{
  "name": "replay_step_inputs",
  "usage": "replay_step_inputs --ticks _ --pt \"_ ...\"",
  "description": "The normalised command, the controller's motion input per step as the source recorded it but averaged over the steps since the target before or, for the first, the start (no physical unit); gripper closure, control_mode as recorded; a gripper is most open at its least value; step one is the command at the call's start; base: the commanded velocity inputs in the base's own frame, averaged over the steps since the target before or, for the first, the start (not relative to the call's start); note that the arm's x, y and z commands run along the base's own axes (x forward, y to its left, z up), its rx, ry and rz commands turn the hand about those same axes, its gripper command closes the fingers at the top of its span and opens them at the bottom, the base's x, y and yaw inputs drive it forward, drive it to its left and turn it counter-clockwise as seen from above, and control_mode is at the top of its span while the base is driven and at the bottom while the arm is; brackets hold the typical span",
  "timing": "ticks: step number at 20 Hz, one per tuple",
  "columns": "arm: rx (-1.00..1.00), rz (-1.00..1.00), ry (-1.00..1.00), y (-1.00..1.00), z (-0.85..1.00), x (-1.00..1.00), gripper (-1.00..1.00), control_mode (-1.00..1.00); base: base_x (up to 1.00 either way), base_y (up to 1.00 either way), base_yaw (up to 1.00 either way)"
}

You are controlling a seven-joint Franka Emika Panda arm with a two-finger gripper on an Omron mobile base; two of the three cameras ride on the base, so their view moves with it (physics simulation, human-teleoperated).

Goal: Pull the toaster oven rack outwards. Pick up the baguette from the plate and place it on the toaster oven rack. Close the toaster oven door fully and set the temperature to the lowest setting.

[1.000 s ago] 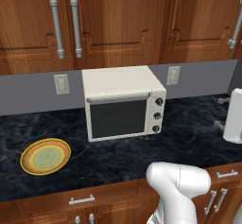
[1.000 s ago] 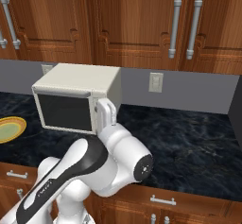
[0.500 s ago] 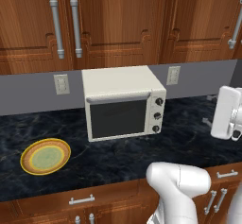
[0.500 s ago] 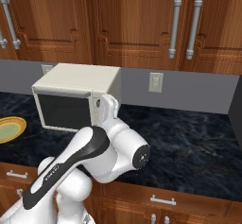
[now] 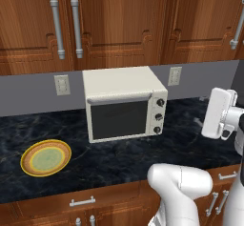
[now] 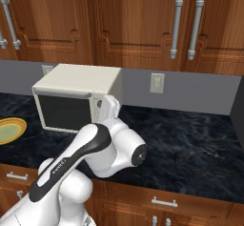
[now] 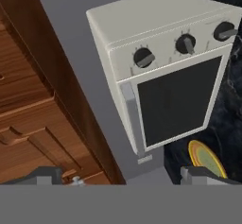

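We see the toaster oven [image 5: 125,103] standing on the dark marbled surface [image 5: 119,158], set back against the grey wall under the wooden cabinets [image 5: 119,20]. The toaster oven door [image 5: 119,119] is shut flat against the front, its dark glass pane facing out and its pale bar handle [image 5: 119,99] running along the top edge. The three round knobs [image 5: 159,116] sit one above the other down the oven's right side. We cannot see the toaster oven rack or the baguette; the glass is too dark to show anything behind it.

The plate [image 5: 45,158] lies on the surface to the left of the oven and nearer the front edge, well apart from it, and its pale green centre shows bare.

From the left base view, the gripper [image 5: 217,114] is held up over the surface to the right of the oven, apart from it, roughly level with the knobs. From the right base view it [image 6: 108,109] appears in front of the oven's right side. In the hand view, which is rolled sideways, the oven's front [image 7: 175,100] and its knobs [image 7: 184,44] face the camera. The finger tips [image 7: 45,175] show only as small dark stubs far apart at the bottom corners, so we take the gripper to be spread wide, with nothing between them.

Two wall outlets [image 5: 62,84] flank the oven on the grey wall.
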Motion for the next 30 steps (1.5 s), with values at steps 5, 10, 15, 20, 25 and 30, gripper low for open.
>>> replay_step_inputs --ticks 5,10,15,20,25,30 --pt "0.06 0.00 0.01 0.04 -0.01 0.17 -1.00 -1.00 0.00 0.00 0.00" --pt "0.08 0.00 0.05 0.00 0.00 0.08 -1.00 -1.00 0.00 0.00 0.00" --pt "0.10 0.00 0.07 0.08 0.00 0.03 -1.00 -1.00 0.00 0.00 0.00" --pt "0.09 0.00 0.05 0.16 0.00 0.13 -1.00 -1.00 0.00 0.00 0.00" --pt "0.08 0.00 0.07 0.16 -0.06 0.21 -1.00 -1.00 0.00 0.00 0.00" --pt "0.10 0.00 0.10 0.08 -0.19 0.25 -1.00 -1.00 0.00 0.00 0.00"
